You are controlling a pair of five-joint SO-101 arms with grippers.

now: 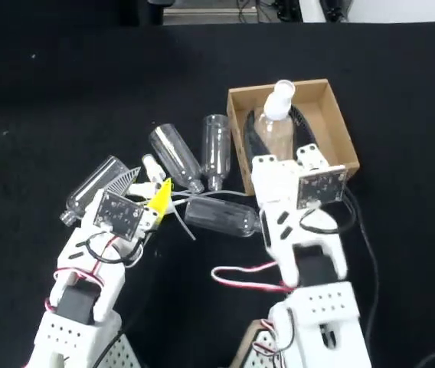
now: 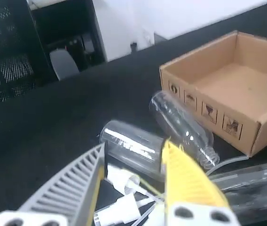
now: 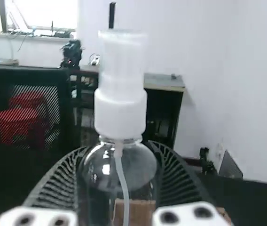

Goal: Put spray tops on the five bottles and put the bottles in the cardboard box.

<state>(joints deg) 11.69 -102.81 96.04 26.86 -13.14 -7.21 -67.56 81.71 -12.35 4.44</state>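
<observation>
Nearest the arm bases, the left end effector [image 2: 133, 155] hung low over the black worktop [image 1: 64, 92] with its grey and yellow fingers spread. It gripped nothing. The loose spray tops [image 2: 123, 180] lay on the cloth between the fingers, their thin dip tubes trailing out. Just beside the left arm lay the first bare bottle [image 1: 95, 186], partly hidden by the wrist. Towards the right arm lay the second bare bottle [image 1: 221, 217], on its side and close to the tubes.

A little farther out lay the third bare bottle [image 1: 175, 157] and the fourth bare bottle [image 1: 215, 149], near each other. Both had open necks pointing back towards the arms. None of these four carried a top.

Beyond them the right end effector [image 3: 119, 182] was pinched around the shoulders of the capped bottle [image 1: 275, 130]. It held the bottle upright within the outline of the cardboard box [image 1: 332, 123]. The fitted spray top [image 3: 121, 94] sat square on the neck, with its tube running down inside. Whether the bottle's base rested on the box floor could not be told.

By this reckoning, one of the five bottles was topped and at the box but not yet let go. The other four needed both a top and a trip to the box, so most of the job remained.
</observation>
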